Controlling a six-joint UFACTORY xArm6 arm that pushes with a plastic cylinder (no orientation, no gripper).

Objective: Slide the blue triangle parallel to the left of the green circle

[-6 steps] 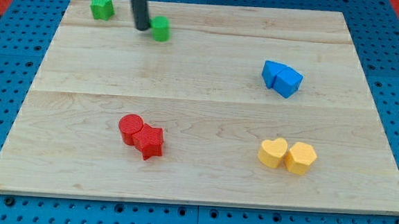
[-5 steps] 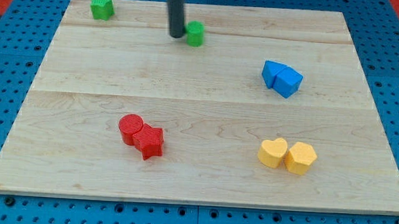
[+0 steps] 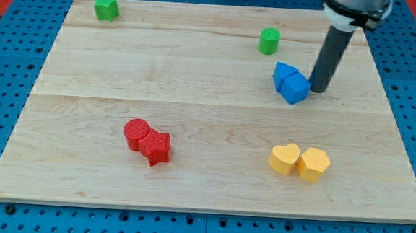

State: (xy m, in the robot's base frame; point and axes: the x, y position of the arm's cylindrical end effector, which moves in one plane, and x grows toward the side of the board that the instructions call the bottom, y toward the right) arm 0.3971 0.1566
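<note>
The green circle [image 3: 269, 41] stands near the view's top, right of centre. Two blue blocks touch each other below it: a blue triangle [image 3: 284, 73] on the left and a blue cube [image 3: 295, 88] on the right. My tip [image 3: 317, 88] rests on the board right against the right side of the blue cube. The rod rises up and to the right from there.
A green star [image 3: 106, 7] sits at the top left corner. A red circle [image 3: 136, 133] and red star [image 3: 155, 147] touch at lower left. A yellow heart [image 3: 284, 158] and yellow hexagon [image 3: 313, 164] touch at lower right. The wooden board [image 3: 203, 188] lies on a blue pegboard.
The green circle was pushed to the right along the top of the board. My tip then left it and moved right and down to the right side of the blue blocks.
</note>
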